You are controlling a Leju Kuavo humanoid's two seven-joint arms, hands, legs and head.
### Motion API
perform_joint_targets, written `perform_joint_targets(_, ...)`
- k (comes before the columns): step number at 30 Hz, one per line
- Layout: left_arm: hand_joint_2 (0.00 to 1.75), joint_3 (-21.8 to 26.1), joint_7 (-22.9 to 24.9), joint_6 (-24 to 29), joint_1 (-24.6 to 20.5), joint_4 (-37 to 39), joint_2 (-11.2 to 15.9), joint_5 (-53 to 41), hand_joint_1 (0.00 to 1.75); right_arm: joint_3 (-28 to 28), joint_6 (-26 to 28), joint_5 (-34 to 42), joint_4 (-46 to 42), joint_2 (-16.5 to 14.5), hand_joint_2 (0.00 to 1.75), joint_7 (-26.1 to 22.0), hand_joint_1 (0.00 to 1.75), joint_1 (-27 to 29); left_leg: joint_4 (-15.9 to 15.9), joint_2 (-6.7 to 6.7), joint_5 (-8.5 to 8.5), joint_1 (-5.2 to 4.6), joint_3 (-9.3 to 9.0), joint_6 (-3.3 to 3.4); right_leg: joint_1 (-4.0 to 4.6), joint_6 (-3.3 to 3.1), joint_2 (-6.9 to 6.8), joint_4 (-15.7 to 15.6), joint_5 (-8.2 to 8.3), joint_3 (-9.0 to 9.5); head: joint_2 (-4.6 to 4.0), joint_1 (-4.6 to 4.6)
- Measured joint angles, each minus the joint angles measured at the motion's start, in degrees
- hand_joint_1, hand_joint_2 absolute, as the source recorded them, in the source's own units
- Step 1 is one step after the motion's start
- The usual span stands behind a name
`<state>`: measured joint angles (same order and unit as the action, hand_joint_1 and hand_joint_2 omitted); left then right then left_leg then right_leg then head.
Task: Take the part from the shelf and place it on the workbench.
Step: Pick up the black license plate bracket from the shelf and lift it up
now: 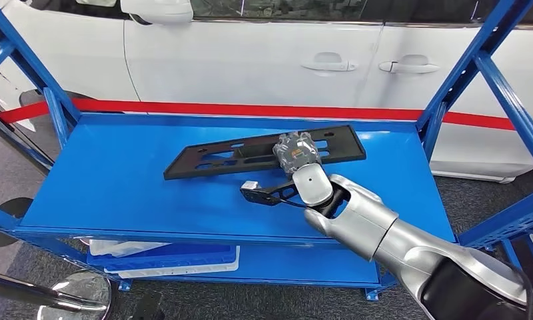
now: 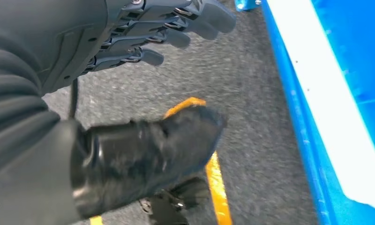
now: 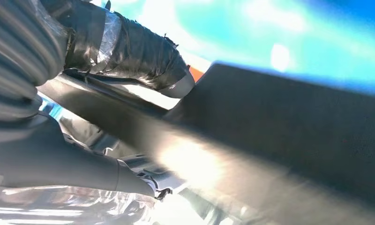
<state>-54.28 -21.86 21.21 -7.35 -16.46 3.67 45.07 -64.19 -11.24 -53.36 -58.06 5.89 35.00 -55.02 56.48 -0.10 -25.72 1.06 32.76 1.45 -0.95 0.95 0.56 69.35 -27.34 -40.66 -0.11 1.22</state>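
A blue shelf (image 1: 117,180) stands before a white car (image 1: 250,60), with a red stripe (image 1: 250,109) running behind its back lip. The top deck has a low raised rim on all sides and slanted blue braces at both ends; to the left of the part the deck is bare blue, and to the right a narrower strip runs to the upright. Below, a lower deck holds a blue tray (image 1: 164,257) and a white sheet.

The right hand (image 1: 297,155) holds the part (image 1: 264,152), a long flat black plate with slots, slantwise just above the middle of the top deck. The hand sits toward the part's right end; in the right wrist view a thumb wrapped in dark tape lies over the plate's edge with darker fingers under it, so the hand grips the part. The right arm reaches up and left from the lower right corner, wrist bent over the deck's front half.

The left hand (image 2: 143,37) hangs over grey carpet beside the shelf, fingers loosely spread, holding nothing.
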Motion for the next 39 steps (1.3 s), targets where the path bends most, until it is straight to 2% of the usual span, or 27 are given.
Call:
perform_joint_targets(1,1.75,0.01,0.55,0.76,0.15,0.0,-0.02,0.16,0.0,0.52,1.19,-1.14,-1.44,0.21,1.75,0.34,1.75,-0.08,0.41,-0.02,-0.36,0.12,-0.05,-0.21,-0.16,0.09,-0.03,-3.34,1.9,1.35,0.0,0.0)
perform_joint_targets(2,1.75,0.01,1.19,1.78,0.25,0.0,-0.03,0.25,0.0,1.1,2.38,-2.35,-2.95,0.37,1.75,0.64,1.75,-0.22,0.93,-0.02,-0.79,0.1,0.04,-0.57,-0.16,0.12,-0.02,-6.29,3.04,2.75,0.0,-0.03)
perform_joint_targets(4,1.75,0.02,2.18,4.23,0.37,0.0,-0.06,0.22,0.0,1.97,3.86,-4.28,-5.68,0.54,1.75,1.05,1.75,-0.39,1.53,-0.05,-1.24,0.08,0.41,-1.3,0.13,-0.3,0.1,-9.02,3.0,4.07,0.0,-0.02)
perform_joint_targets(6,1.75,0.03,2.64,6.65,0.54,0.0,-0.07,0.19,0.0,2.67,4.88,-5.9,-8.2,0.79,1.75,1.34,1.75,-0.2,1.52,-0.09,-1.26,0.16,0.63,-1.91,0.4,-1.08,0.21,-9.37,2.46,4.26,0.0,-0.04)
perform_joint_targets(8,1.75,0.05,2.81,8.06,0.82,0.0,-0.17,0.44,0.0,3.48,5.99,-7.35,-10.66,1.05,1.75,1.47,1.75,0.08,2.44,-0.05,-2.24,0.24,0.97,-2.32,0.29,-1.79,0.19,-9.55,2.61,4.35,0.0,-0.03)
perform_joint_targets(10,1.75,0.08,3.29,8.95,0.99,0.0,-0.33,0.65,0.0,4.42,7.66,-8.99,-13.19,1.13,1.75,1.42,1.75,0.14,7.4,-0.02,-5.36,0.22,3.03,-2.54,0.27,-2.28,0.18,-9.66,2.79,4.45,0.0,0.09)
perform_joint_targets(12,1.75,0.11,4.18,9.95,1.04,0.0,-0.42,0.89,0.0,5.14,9.61,-10.94,-15.29,1.13,1.75,1.08,1.75,0.35,14.96,-0.02,-8.76,0.12,6.41,-2.56,0.57,-2.45,0.19,-9.62,2.83,4.42,0.0,0.11)
perform_joint_targets(13,1.75,0.12,4.63,10.43,1.12,0.0,-0.45,1.07,0.0,5.36,10.47,-12.01,-16.22,1.12,1.75,0.8,1.75,0.56,17.46,-0.02,-9.44,0.05,7.56,-2.47,0.75,-2.49,0.19,-9.6,2.83,4.42,0.0,0.11)
perform_joint_targets(15,1.75,0.13,5.1,10.98,1.28,0.0,-0.49,1.35,0.0,5.58,11.4,-13.34,-17.36,1.11,1.75,0.42,1.75,0.89,19.1,-0.02,-9.41,-0.03,8.33,-2.26,1.0,-2.54,0.2,-9.56,2.83,4.43,0.0,0.11)
perform_joint_targets(20,1.75,0.14,5.19,11.12,1.36,0.0,-0.5,1.39,0.0,5.63,11.62,-13.68,-17.65,1.11,1.75,0.3,1.75,0.99,18.87,-0.02,-9.08,-0.06,8.22,-2.17,1.06,-2.56,0.21,-9.55,2.83,4.43,0.0,0.11)
perform_joint_targets(24,1.75,0.12,5.28,11.31,1.47,0.0,-0.52,1.43,0.0,5.64,11.96,-14.27,-18.16,1.09,1.75,0.1,1.75,1.14,17.58,-0.03,-8.22,-0.16,7.61,-1.97,1.17,-2.6,0.24,-9.51,2.84,4.42,0.0,0.1)
perform_joint_targets(25,1.75,0.13,5.32,11.42,1.51,0.0,-0.53,1.51,0.0,5.65,12.43,-14.95,-18.68,1.04,1.75,-0.12,1.75,1.27,15.55,-0.03,-7.11,-0.28,6.6,-1.71,1.24,-2.62,0.27,-9.49,2.85,4.42,0.0,0.1)
perform_joint_targets(27,1.75,0.14,5.49,11.85,1.55,0.0,-0.64,1.73,0.0,6.04,14.7,-17.54,-20.52,0.75,1.75,-0.86,1.75,1.81,8.46,-0.07,-3.91,-0.83,3.08,-0.81,1.41,-2.58,0.31,-9.49,2.97,4.39,0.0,0.12)
perform_joint_targets(28,1.75,0.16,5.7,12.19,1.63,0.0,-0.87,1.93,0.0,6.68,16.47,-19.27,-22.36,0.47,1.75,-1.53,1.75,2.48,4.61,-0.01,-2.04,-1.06,1.42,-0.16,1.45,-2.18,0.27,-9.34,2.82,4.22,0.0,0.14)
perform_joint_targets(29,1.75,0.17,5.95,12.49,1.67,0.0,-1.1,2.08,0.0,7.47,17.94,-20.58,-24.14,0.23,1.75,-2.14,1.75,3.14,2.26,0.06,-0.75,-1.2,0.79,0.47,1.4,-1.67,0.2,-7.65,1.22,3.53,0.0,0.08)
perform_joint_targets(31,1.75,0.2,6.45,12.91,1.78,0.0,-1.48,2.35,0.0,8.87,19.46,-21.81,-27.02,-0.05,1.75,-3.14,1.75,4.38,0.84,0.27,1.0,-1.22,1.63,1.35,1.16,-0.56,0.05,-0.88,-4.05,1.33,0.0,0.0)
perform_joint_targets(32,1.75,0.2,6.58,12.98,1.77,0.0,-1.5,2.38,0.0,9.17,19.58,-21.89,-27.56,-0.05,1.75,-3.37,1.75,4.7,0.87,0.31,1.52,-1.24,2.39,1.52,1.02,-0.32,0.03,3.15,-6.66,0.35,0.0,-0.07)
perform_joint_targets(33,1.75,0.2,6.67,13.03,1.78,0.0,-1.52,2.39,0.0,9.35,19.73,-22.03,-27.92,-0.05,1.75,-3.55,1.75,5.02,0.94,0.34,1.95,-1.26,3.02,1.51,0.9,-0.17,0.02,5.49,-7.56,0.16,0.0,-0.06)
perform_joint_targets(34,1.75,0.2,6.74,13.06,1.79,0.0,-1.57,2.4,0.0,9.5,19.94,-22.2,-28.27,-0.08,1.75,-3.73,1.75,5.33,1.04,0.34,2.38,-1.27,3.69,1.45,0.81,-0.09,0.02,5.72,-7.07,0.98,0.0,-0.07)
perform_joint_targets(35,1.75,0.2,6.79,13.09,1.8,0.0,-1.63,2.4,0.0,9.65,20.17,-22.38,-28.65,-0.12,1.75,-3.91,1.75,5.58,1.18,0.34,2.83,-1.27,4.37,1.34,0.74,-0.09,0.0,3.97,-5.74,2.79,0.0,-0.07)
perform_joint_targets(36,1.75,0.2,6.83,13.12,1.8,0.0,-1.72,2.4,0.0,9.8,20.42,-22.55,-29.03,-0.18,1.75,-4.08,1.75,5.72,1.39,0.32,3.24,-1.27,5.0,1.21,0.71,-0.17,-0.01,0.54,-4.21,5.45,0.0,-0.07)
perform_joint_targets(37,1.75,0.2,6.85,13.16,1.81,0.0,-1.8,2.4,0.0,9.96,20.66,-22.67,-29.49,-0.27,1.75,-4.23,1.75,5.79,1.63,0.29,3.63,-1.32,5.63,0.99,0.78,-0.35,-0.01,-3.78,-3.41,8.41,0.0,-0.07)
perform_joint_targets(38,1.75,0.2,6.86,13.22,1.83,0.0,-1.86,2.4,0.0,10.1,20.88,-22.76,-29.95,-0.39,1.75,-4.36,1.75,5.82,1.8,0.28,4.02,-1.34,6.02,0.76,0.93,-0.61,0.01,-7.3,-3.05,10.69,0.0,0.01)
perform_joint_targets(39,1.75,0.2,6.86,13.3,1.85,0.0,-1.91,2.4,0.0,10.23,21.07,-22.83,-30.35,-0.51,1.75,-4.47,1.75,5.85,1.86,0.28,4.41,-1.35,6.21,0.5,1.11,-0.87,0.03,-9.68,-3.05,12.06,0.0,-0.01)
